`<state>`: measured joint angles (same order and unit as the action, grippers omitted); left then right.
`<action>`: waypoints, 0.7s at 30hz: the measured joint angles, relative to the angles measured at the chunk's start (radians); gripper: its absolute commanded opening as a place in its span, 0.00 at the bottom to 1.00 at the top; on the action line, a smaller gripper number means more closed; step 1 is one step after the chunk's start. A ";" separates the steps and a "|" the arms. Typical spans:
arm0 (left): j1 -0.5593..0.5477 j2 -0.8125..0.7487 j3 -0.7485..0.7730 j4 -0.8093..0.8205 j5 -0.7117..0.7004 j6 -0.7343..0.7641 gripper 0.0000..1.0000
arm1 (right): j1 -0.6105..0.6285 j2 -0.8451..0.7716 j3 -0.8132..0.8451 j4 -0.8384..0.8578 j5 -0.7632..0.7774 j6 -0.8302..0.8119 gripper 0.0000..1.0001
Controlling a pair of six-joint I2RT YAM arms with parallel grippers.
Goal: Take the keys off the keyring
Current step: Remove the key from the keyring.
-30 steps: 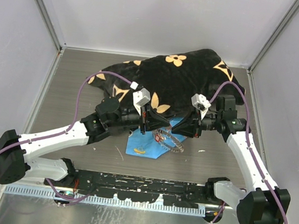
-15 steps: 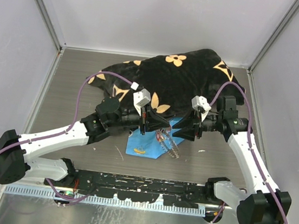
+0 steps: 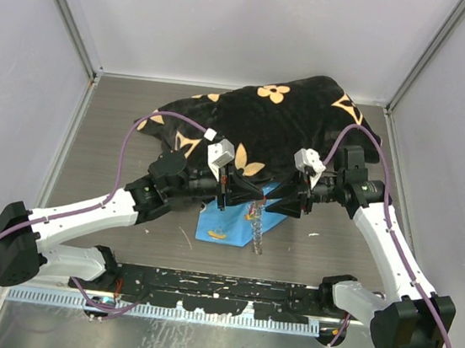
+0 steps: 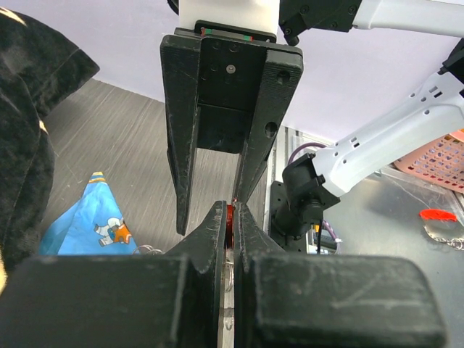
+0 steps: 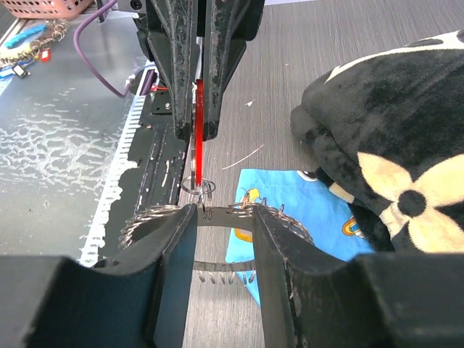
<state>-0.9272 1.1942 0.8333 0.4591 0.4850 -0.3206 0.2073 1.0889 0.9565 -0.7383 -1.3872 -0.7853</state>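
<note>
My left gripper [image 3: 228, 192] is shut on the red head of a key [image 4: 230, 214], which shows as a thin red blade [image 5: 197, 123] in the right wrist view. From that key the keyring [image 3: 257, 230], a silvery loop strung with small split rings, hangs straight down over the table. My right gripper [image 3: 274, 203] faces the left one at close range. Its jaws stand apart, with the ring's flat band [image 5: 225, 220] crossing the gap at the fingertips and neither pad pressing on it. Other key parts are in view past the near rail.
A blue patterned cloth [image 3: 225, 224] lies on the table below both grippers. A black blanket with tan flowers [image 3: 264, 123] is heaped behind them. A pink basket [image 4: 435, 156] and loose key parts [image 5: 29, 47] sit past the near rail.
The right gripper has opened and let the ring go. The ring, stretched sideways toward the right gripper before, now dangles below the left gripper. The left gripper has stayed shut.
</note>
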 measured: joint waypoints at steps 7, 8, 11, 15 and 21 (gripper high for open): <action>0.000 0.000 0.000 0.001 0.002 -0.003 0.00 | 0.014 0.000 -0.003 -0.002 0.016 -0.010 0.32; 0.000 0.000 0.000 0.001 0.002 -0.003 0.00 | 0.016 0.000 -0.004 -0.002 0.018 -0.010 0.32; 0.000 0.000 0.000 0.002 0.001 -0.004 0.00 | 0.016 0.000 -0.005 -0.003 0.026 -0.013 0.31; 0.000 0.000 0.000 0.002 0.001 -0.004 0.00 | 0.020 0.000 -0.008 -0.003 0.038 -0.017 0.31; 0.000 0.000 0.000 0.004 0.001 -0.005 0.00 | 0.021 0.000 -0.008 -0.003 0.043 -0.018 0.31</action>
<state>-0.9268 1.1946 0.8333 0.4629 0.4862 -0.3252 0.2287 1.0885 0.9482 -0.7418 -1.3441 -0.8028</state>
